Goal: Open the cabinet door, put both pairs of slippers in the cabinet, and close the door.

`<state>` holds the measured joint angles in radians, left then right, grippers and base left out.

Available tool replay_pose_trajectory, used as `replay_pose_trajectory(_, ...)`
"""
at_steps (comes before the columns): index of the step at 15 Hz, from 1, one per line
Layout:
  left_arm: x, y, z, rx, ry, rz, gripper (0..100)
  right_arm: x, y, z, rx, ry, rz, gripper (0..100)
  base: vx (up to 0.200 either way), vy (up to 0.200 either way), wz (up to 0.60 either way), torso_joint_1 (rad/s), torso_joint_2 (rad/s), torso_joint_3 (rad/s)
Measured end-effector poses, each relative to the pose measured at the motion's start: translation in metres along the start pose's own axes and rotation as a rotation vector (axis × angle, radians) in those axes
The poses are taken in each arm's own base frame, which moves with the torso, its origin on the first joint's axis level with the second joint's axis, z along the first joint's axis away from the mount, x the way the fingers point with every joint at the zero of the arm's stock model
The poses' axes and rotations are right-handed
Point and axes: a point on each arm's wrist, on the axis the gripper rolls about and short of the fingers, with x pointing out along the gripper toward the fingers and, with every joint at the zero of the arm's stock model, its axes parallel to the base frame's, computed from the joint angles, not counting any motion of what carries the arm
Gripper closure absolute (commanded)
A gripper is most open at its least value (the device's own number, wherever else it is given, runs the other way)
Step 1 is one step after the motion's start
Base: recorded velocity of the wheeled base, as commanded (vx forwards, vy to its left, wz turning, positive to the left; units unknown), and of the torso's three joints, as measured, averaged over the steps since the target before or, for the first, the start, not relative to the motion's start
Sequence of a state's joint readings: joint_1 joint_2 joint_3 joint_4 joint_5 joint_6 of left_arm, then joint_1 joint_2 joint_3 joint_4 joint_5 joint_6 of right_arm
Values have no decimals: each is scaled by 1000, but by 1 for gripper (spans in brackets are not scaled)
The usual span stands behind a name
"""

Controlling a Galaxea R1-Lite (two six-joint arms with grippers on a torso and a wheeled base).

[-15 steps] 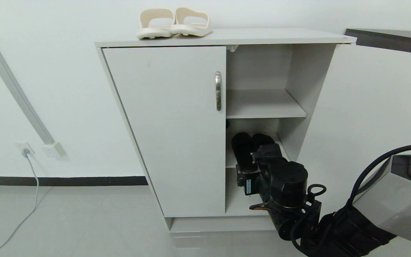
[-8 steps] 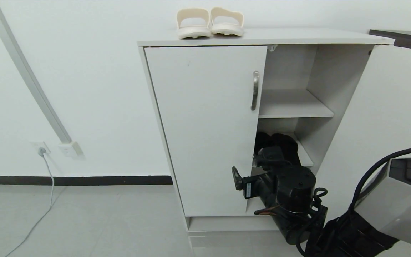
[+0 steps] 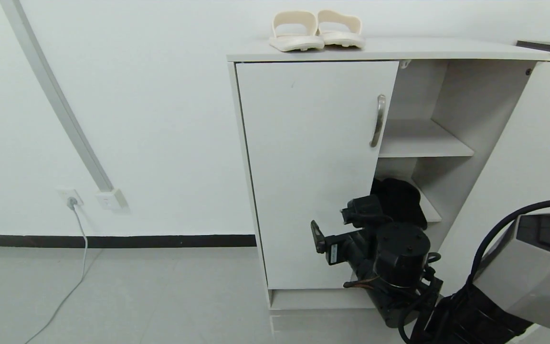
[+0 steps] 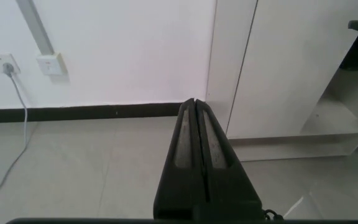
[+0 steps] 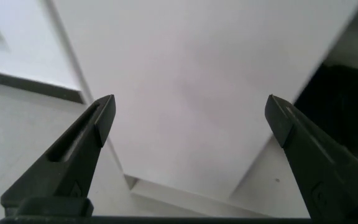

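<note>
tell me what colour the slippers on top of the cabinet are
Cream, off-white. The slippers on the cabinet top show best in the head view.

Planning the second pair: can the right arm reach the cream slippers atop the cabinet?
Likely yes: the cream slippers lie uncovered; the open right gripper hangs low and must rise.

L gripper pinched tight, hovering over floor. Cabinet ahead on floor's far edge, by wall; socket w/ cable hanging down.
</note>
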<state>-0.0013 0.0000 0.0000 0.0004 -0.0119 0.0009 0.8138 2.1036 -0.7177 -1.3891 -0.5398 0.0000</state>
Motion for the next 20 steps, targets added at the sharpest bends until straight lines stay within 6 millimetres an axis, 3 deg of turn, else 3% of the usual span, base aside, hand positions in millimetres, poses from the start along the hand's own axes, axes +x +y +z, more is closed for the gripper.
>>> replay_pose_trajectory(11, 0, 0, 0, -1, 0, 0, 100, 1, 2, -7, -21, 6, 2, 0, 0, 0, 0, 1, -9, -8)
replay_pose_trajectory(20, 0, 0, 0, 0, -1, -1, 100, 2, 2, -8, -23, 9, 3, 0, 0, 0, 0, 51, -389, -342)
